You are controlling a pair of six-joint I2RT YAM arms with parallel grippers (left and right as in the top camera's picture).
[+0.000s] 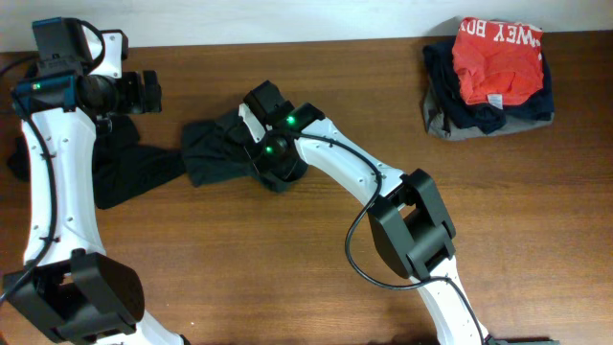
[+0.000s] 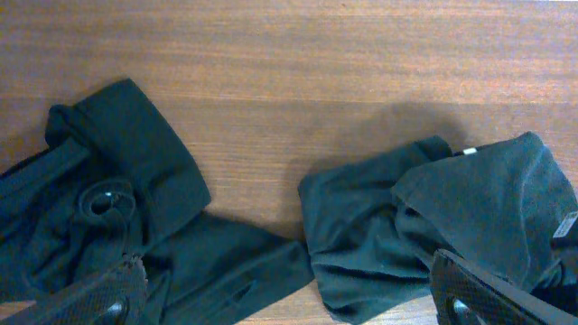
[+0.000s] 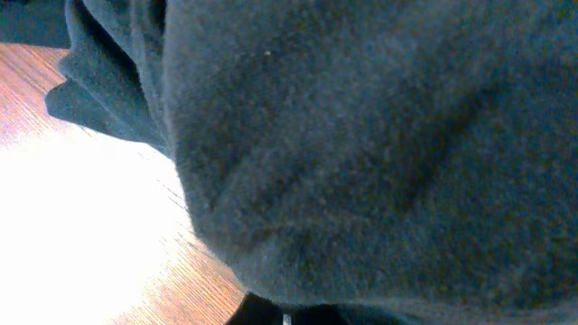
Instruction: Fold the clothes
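Note:
A dark green T-shirt [image 1: 215, 153] lies crumpled across the left middle of the wooden table [image 1: 287, 278], and its left part [image 1: 134, 177] stretches under my left arm. It also shows in the left wrist view [image 2: 361, 226]. My left gripper [image 1: 148, 93] is wide open and empty above the cloth, with a finger at each lower corner of its wrist view [image 2: 284, 280]. My right gripper [image 1: 261, 144] sits on the shirt's bunched right end. Cloth [image 3: 361, 135] fills the right wrist view and hides the fingers [image 3: 289, 311], which appear shut on it.
A pile of clothes [image 1: 450, 110] sits at the far right back of the table: dark blue and grey garments with a red shirt with white lettering [image 1: 498, 57] on top. The table's back edge meets a pale wall.

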